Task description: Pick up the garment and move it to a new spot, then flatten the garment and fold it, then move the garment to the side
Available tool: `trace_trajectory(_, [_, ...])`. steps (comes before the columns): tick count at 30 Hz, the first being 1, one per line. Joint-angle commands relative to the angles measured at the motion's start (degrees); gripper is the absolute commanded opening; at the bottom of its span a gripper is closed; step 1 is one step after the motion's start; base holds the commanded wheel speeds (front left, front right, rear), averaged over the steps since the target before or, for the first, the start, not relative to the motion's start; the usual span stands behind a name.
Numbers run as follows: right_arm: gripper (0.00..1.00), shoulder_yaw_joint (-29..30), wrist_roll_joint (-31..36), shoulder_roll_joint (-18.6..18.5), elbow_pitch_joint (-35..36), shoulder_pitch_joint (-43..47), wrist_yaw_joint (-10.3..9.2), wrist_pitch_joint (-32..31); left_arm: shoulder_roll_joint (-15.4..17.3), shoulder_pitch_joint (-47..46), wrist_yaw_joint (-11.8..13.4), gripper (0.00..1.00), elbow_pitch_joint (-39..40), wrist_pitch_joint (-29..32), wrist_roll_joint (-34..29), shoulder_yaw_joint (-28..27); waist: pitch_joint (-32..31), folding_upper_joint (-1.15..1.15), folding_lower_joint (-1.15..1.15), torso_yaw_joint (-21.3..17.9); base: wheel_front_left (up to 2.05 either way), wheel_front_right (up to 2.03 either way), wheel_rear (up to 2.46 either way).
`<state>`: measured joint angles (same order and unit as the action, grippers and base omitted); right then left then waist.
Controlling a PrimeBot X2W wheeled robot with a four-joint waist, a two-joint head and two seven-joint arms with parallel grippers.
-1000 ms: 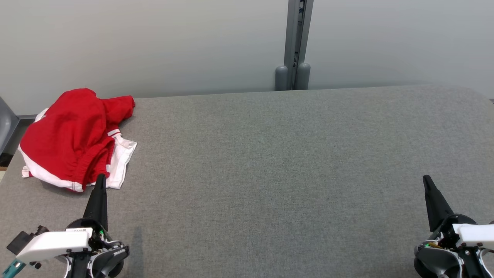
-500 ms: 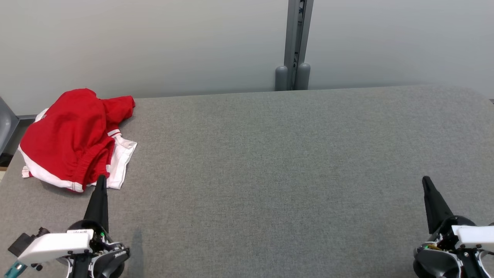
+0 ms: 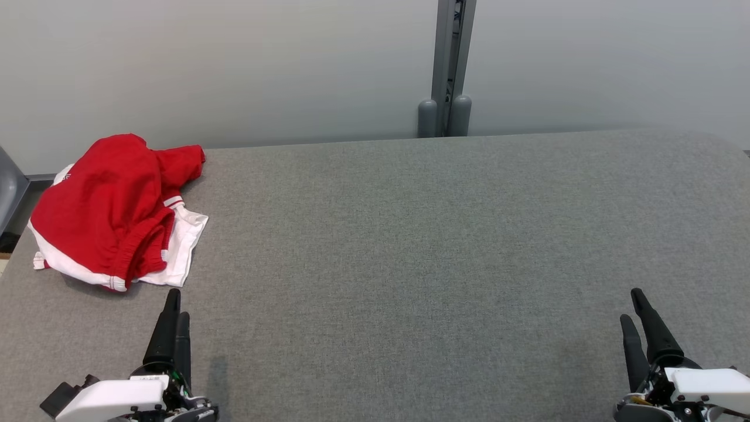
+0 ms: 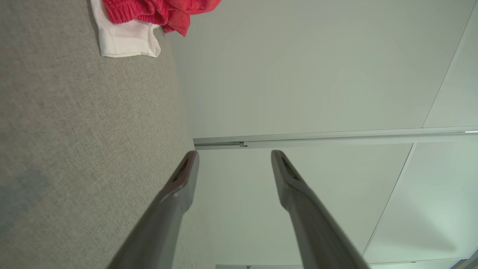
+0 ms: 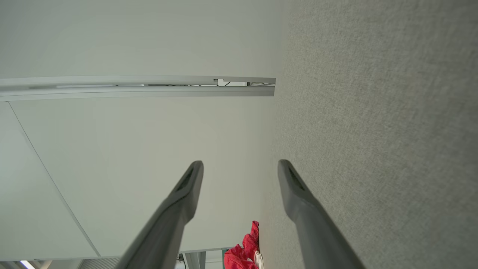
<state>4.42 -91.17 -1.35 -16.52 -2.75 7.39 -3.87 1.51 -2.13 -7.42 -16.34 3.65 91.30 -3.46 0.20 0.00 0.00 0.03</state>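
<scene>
Garment (image 3: pixel 111 208), red-and-white, bunched at far-left table (image 3: pixel 410 246) corner.
Left end effector (image 3: pixel 178 305), right end effector (image 3: pixel 631 305): fingers apart, empty, likely readied for pickup.

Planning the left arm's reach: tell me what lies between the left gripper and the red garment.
Only bare grey tabletop, seen in the head view; nothing else separates the left gripper from the red-and-white garment.

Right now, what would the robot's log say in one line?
stage: before pickup | garment: crumpled, far left of table, untouched | left gripper: open, empty, short of garment | right gripper: open, empty
</scene>
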Motion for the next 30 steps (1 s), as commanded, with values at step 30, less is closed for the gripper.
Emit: trace_trajectory(30, [1.0, -2.54, 30.25, -1.0, 8.67, 0.37, 0.07, 7.31, 0.98, -1.86, 5.67, 1.0, 7.09, -7.09, -33.22, 7.02, 0.24, 0.0, 0.0, 0.32, 0.0, 0.0, 0.0])
